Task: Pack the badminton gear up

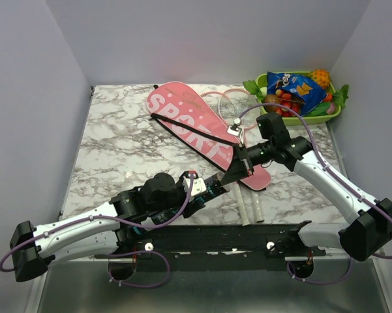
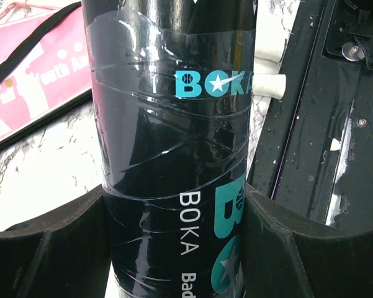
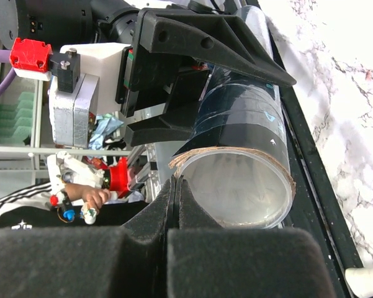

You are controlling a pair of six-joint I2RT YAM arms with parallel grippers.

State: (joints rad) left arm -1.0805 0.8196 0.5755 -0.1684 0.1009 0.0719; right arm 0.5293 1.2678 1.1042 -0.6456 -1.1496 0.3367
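The widest open stretch of the marble counter [image 1: 117, 143] lies left of the pink racket bag [image 1: 182, 117]. Grey walls close the left, back and right edges, and a black rail [image 1: 215, 238] runs along the near edge. A green tray [image 1: 326, 118] of fruit and snacks fills the far right corner, so room on that side is tight.

The left arm [image 1: 85, 228] lies low along the near edge, reaching rightward to the counter's near middle. Its jaws pinch the dark tube [image 2: 167, 124], 1 finger [image 2: 49, 248] on each side of the barrel. The right arm [image 1: 326, 179] rises from the near right corner, bends above the bag and points leftward, nearly level, toward the tube's mouth. Its jaws are pressed together with only a thin seam between the fingers [image 3: 143, 248], and nothing can be seen held in them. Their tips sit just beside the tube's open mouth, facing it; contact cannot be told.

The tube is glossy black, wrapped in clear tape, with teal and white "BOKA" lettering. The bag lies diagonally from the far middle toward the near right, "SPORT" in white, with a black strap [image 1: 196, 132] across it. The 2 rackets [image 1: 231, 101] lie partly under the bag's right side, with white handles [image 1: 249, 208] sticking out toward the rail.
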